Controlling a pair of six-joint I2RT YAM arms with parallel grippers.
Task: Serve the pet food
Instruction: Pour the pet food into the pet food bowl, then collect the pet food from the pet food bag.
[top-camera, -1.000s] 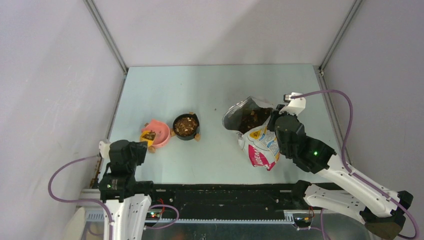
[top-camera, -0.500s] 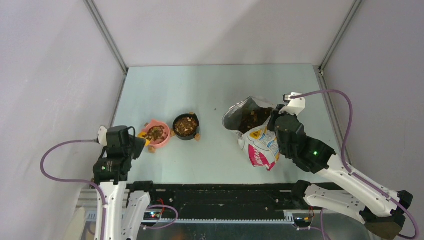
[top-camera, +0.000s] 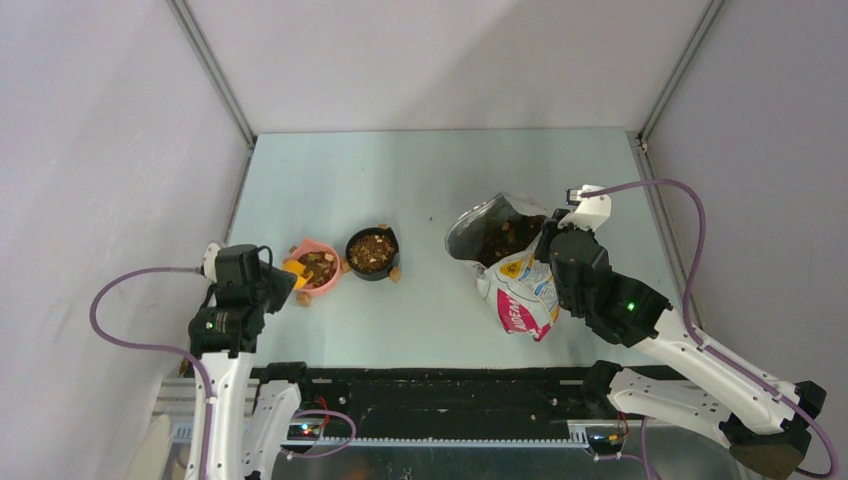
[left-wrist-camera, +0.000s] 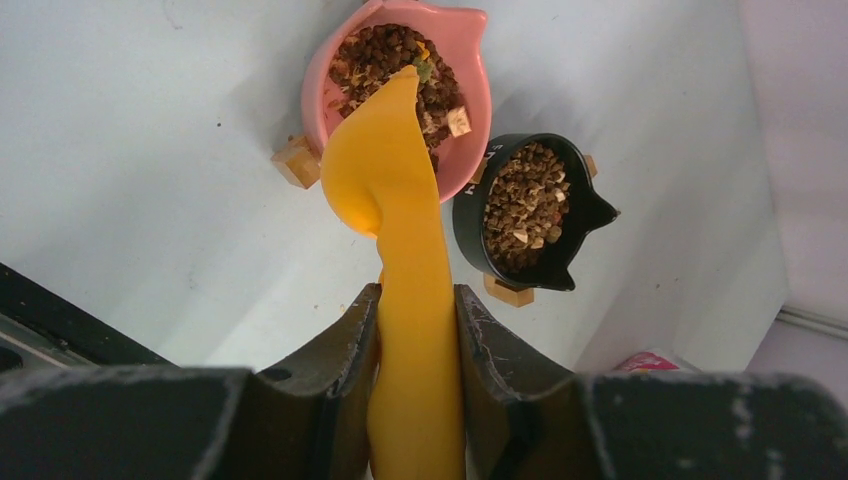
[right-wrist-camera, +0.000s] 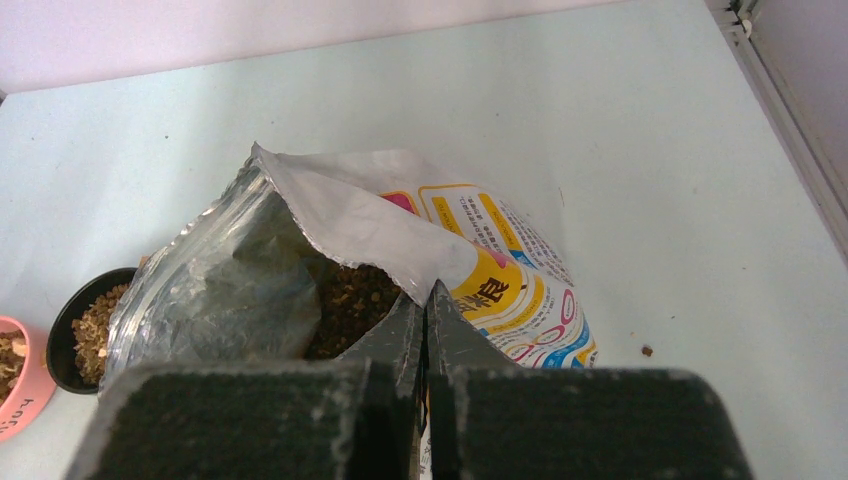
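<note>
Yellow scoop (left-wrist-camera: 400, 190), clamped at its handle in my left gripper (left-wrist-camera: 415, 300), runs lengthwise straight ahead, tip over the pink bowl (left-wrist-camera: 478, 100) near the left edge of the table (top-camera: 430, 170), where pet food (left-wrist-camera: 375, 55) lies. My right gripper (right-wrist-camera: 425, 310), well apart, pinches the rim of the bag (right-wrist-camera: 510, 280).

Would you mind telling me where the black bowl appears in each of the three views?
Top external: black bowl, left of centre.
Left wrist: black bowl, right of centre.
Right wrist: black bowl, left edge, partly behind the bag.
Shared landmark: the pink bowl beside it.
</note>
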